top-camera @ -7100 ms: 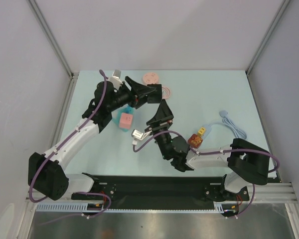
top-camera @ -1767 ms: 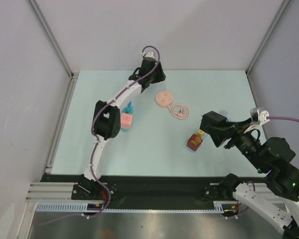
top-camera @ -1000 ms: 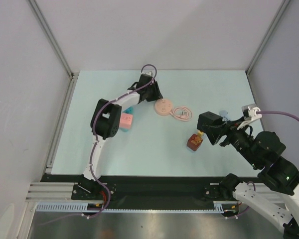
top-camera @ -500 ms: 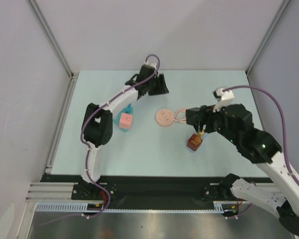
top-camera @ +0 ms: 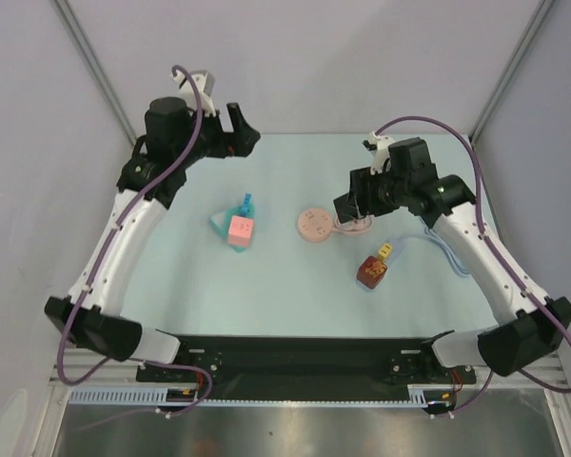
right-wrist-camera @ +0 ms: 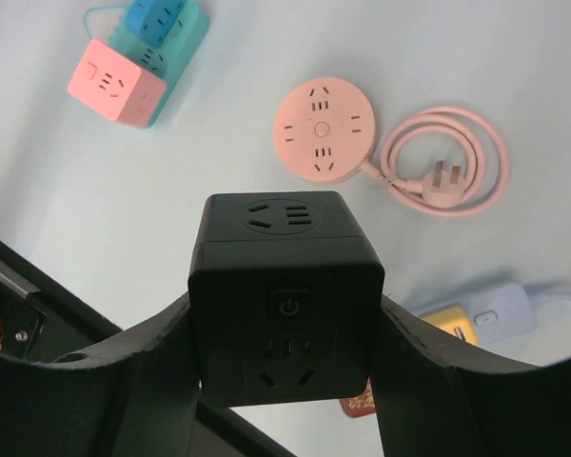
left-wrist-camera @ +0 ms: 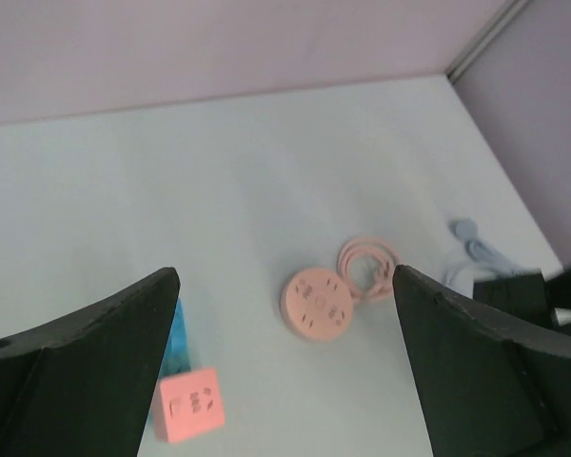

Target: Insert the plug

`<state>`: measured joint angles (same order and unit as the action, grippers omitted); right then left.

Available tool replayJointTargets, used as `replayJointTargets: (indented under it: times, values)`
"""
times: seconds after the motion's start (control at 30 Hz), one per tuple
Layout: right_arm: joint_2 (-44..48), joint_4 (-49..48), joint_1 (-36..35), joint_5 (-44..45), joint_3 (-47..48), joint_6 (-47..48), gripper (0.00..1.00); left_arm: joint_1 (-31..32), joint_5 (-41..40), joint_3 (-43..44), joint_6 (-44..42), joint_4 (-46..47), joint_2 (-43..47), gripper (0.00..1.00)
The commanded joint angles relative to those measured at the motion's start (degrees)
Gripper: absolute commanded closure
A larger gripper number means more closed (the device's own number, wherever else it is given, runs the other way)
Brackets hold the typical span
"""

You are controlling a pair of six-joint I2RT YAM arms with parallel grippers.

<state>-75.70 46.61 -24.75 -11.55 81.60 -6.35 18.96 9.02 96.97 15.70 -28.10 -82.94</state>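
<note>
Right wrist shows the right fingers (right-wrist-camera: 114, 381) clamped on a black socket cube (right-wrist-camera: 285, 286); the left fingers (left-wrist-camera: 76, 371) gape wide and empty above the counter (left-wrist-camera: 219, 171).

The black socket cube (right-wrist-camera: 285, 286) hides most of the red block (right-wrist-camera: 360, 404).

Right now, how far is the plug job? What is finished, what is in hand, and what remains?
Already done: the black cube socket is off the table, gripped by the right gripper. In hand: that socket only; the left gripper is open and empty. Left: the pink plug lies loose beside its round pink power strip, in no socket; the black cube probably must be pushed into that strip.
</note>
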Motion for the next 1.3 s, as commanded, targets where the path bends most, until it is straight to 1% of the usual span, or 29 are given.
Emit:
replayJointTargets:
  times: [0.0, 0.03, 0.07, 0.1, 0.13, 0.2, 0.23, 0.27, 0.33, 0.4, 0.47, 0.5, 0.6, 0.63, 0.67, 0.77, 0.9, 1.27]
  values:
    - [-4.88, -0.38, 3.39, -8.48, 3.73, 4.06, 1.0, 0.46, 2.83, -8.26, -2.88, -3.28, 5.4, 0.0]
    - [-7.85, 0.4, 3.74, -8.66, 4.26, 4.67, 1.0, 0.46, 4.76, -13.16, -2.87, -2.5, 10.03, 0.0]
    - [-9.27, 0.93, 3.92, -8.58, 5.57, 6.16, 1.0, 0.55, 6.78, -15.73, -3.13, -1.88, 11.99, 0.0]
    - [-10.94, 1.63, 3.84, -8.58, 6.72, 6.26, 1.0, 0.64, 6.72, -18.11, -3.22, -1.18, 14.01, 0.0]
    - [-13.92, 2.77, 3.84, -8.75, 7.68, 7.48, 1.0, 0.64, 6.63, -23.09, -3.75, -0.3, 17.77, 0.0]
    - [-17.36, 4.18, 3.66, -8.49, 11.55, 8.11, 1.0, 0.55, 5.14, -27.16, -5.94, 1.1, 20.87, 0.0]
    - [-18.77, 4.8, 3.22, -7.88, 12.69, 8.11, 1.0, 0.55, 4.87, -30.58, -7.08, 2.25, 22.1, 0.0]
    - [-21.74, 4.98, 2.0, -6.83, 14.01, 8.28, 1.0, 0.55, 4.35, -32.26, -8.48, 3.48, 24.9, 0.0]
    - [-24.74, 4.98, 0.07, -3.92, 17.7, 9.95, 1.0, 0.64, 0.59, -36.65, -7.89, 7.17, 27.11, 0.0]
    - [-28.52, 4.28, -2.39, -0.68, 20.6, 10.74, 1.0, 0.55, 0.39, -40.96, -8.05, 11.29, 30.19, 0.0]
    - [-31.77, 3.49, -3.81, 1.26, 21.75, 11.09, 1.0, 0.46, -0.84, -41.25, -8.76, 11.31, 31.08, 0.0]
    - [-32.75, 2.7, -4.86, 1.96, 22.45, 11.01, 1.0, 0.46, -0.93, -40.72, -8.93, 9.83, 31.78, 0.0]
    - [-35.65, 2.61, -6.27, 5.83, 23.51, 10.57, 1.0, 0.46, -1.19, -42.12, -8.5, 10.61, 33.27, 0.0]
    - [-35.92, 2.09, -6.53, 6.53, 23.08, 10.57, 1.0, 0.55, -1.28, -42.04, -8.5, 10.43, 33.28, 0.0]
    - [-35.75, -0.27, -7.41, 10.11, 20.64, 10.57, 1.0, 0.55, 0.02, -41.51, -7.8, 10.26, 32.58, 0.0]
    - [-35.66, -0.73, -7.5, 10.93, 19.83, 10.13, 1.0, 0.46, 1.27, -41.33, -7.53, 10.08, 32.23, 0.0]
    - [-35.92, -1.44, -7.77, 10.94, 17.54, 10.48, 1.0, 0.46, 0.22, -41.33, -7.62, 9.64, 33.01, 0.0]
    - [-37.15, -0.82, -8.29, 11.29, 16.84, 10.04, 1.0, 0.55, -0.05, -41.42, -7.97, 9.64, 32.75, 0.0]
